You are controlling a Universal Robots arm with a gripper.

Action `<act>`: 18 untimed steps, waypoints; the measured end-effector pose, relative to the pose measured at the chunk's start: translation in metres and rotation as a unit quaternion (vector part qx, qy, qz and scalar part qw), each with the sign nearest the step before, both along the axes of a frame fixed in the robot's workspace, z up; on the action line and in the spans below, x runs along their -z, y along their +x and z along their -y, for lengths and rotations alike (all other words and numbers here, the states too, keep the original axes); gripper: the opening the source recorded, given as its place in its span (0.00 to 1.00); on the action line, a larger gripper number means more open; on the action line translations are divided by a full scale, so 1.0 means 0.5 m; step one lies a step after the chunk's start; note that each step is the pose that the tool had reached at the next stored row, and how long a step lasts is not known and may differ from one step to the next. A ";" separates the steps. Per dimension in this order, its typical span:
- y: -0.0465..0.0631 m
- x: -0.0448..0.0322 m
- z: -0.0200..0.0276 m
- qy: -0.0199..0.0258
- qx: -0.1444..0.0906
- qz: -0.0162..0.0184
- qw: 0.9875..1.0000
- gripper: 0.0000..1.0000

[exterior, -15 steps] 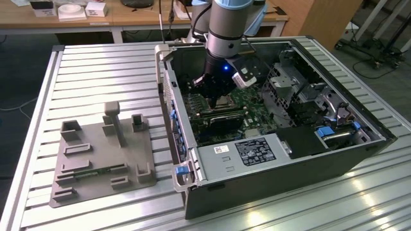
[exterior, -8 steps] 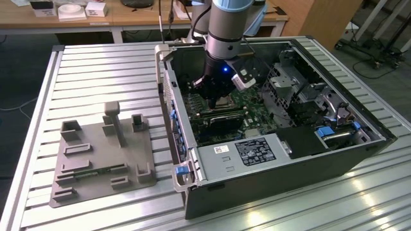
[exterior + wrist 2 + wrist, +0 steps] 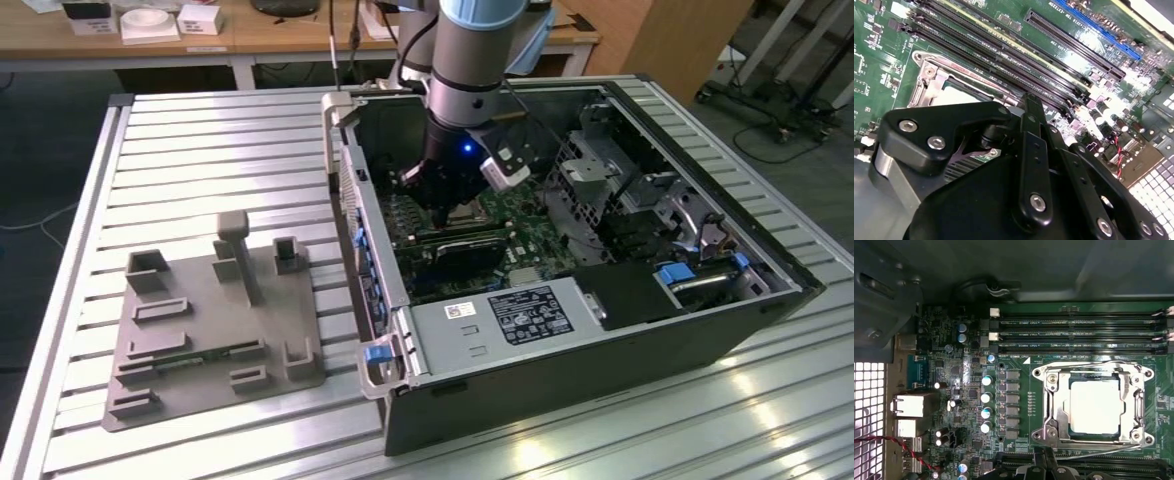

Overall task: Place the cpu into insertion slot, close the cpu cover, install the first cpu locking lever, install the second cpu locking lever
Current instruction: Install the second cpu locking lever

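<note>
The cpu (image 3: 1094, 406), pale silvery square, sits in its socket on the motherboard (image 3: 1019, 440). The cpu cover (image 3: 1054, 405), silver frame, appears closed flat around it. Gripper (image 3: 1026, 107) hovers just beside the socket; its fingers are shut, holding nothing.

A long table (image 3: 200, 140) of ribbed, silver-grey metal slats carries everything here. On the exterior view's left, a flat grey fixture plate (image 3: 214, 335) lies on the slats, with several small upright blocks and brackets rising from it. Just beside it, toward the exterior view's right, an open black computer case (image 3: 587, 330) rests on its side on the same surface.
</note>
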State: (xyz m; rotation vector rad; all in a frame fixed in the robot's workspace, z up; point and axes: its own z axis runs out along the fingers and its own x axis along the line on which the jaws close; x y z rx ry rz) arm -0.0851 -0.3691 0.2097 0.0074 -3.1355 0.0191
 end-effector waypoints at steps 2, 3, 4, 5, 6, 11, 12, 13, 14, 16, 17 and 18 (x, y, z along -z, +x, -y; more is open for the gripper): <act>-0.001 0.002 0.0000 0.000 -0.004 0.000 1.000 0.10; -0.001 0.004 0.0000 0.000 -0.005 0.000 1.000 0.10; -0.001 0.004 0.0001 0.000 -0.006 0.000 1.000 0.10; -0.001 0.005 0.0001 0.000 -0.006 0.000 1.000 0.10; -0.001 0.005 -0.0001 0.000 -0.007 0.000 1.000 0.10; -0.001 0.006 -0.0004 0.000 -0.010 0.000 1.000 0.10; -0.001 0.006 -0.0004 0.000 -0.010 0.000 1.000 0.10; -0.001 0.006 -0.0005 0.000 -0.010 0.000 1.000 0.10; -0.002 0.007 -0.0005 0.000 -0.010 0.000 1.000 0.10; -0.003 0.007 -0.0007 0.000 -0.010 0.000 1.000 0.10; -0.004 0.007 -0.0009 0.000 -0.010 0.000 1.000 0.10; -0.005 0.008 -0.0011 0.000 -0.010 0.000 1.000 0.10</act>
